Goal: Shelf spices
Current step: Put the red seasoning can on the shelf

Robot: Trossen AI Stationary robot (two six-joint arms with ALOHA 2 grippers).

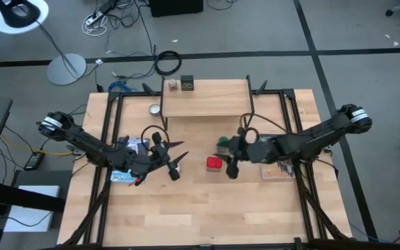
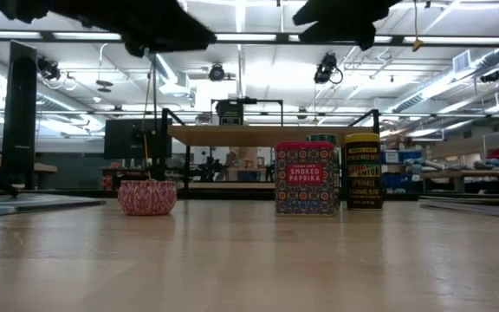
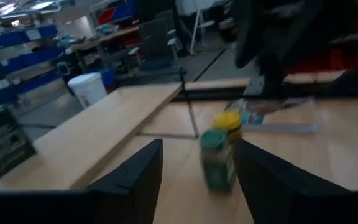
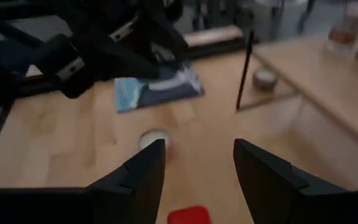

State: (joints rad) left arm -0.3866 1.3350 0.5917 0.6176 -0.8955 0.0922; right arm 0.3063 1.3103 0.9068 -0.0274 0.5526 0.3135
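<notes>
both claws hang above the pale wood-plank bench (image 1: 207, 215), fingers spread wide, holding and touching nothing. the left claw (image 1: 174, 165) sits left of centre, its dark angular fingers (image 3: 135, 177) framing open air. the right claw (image 1: 232, 167) sits just right of centre, its fingers (image 4: 263, 174) parted above the red boxy tin (image 1: 214, 163), not touching it.

that tin stands upright on the bench, square-sided with a patterned printed label. just beyond it are the green-capped jar (image 1: 223, 144) and the yellow jar (image 2: 363, 171), round and upright, close together.

farther back stands the shelf (image 1: 207, 98), a smooth light-wood plank on thin black legs. on its far left corner sit the black boxy tin (image 1: 187, 84) and small brownish jar (image 1: 173, 85), side by side.
</notes>
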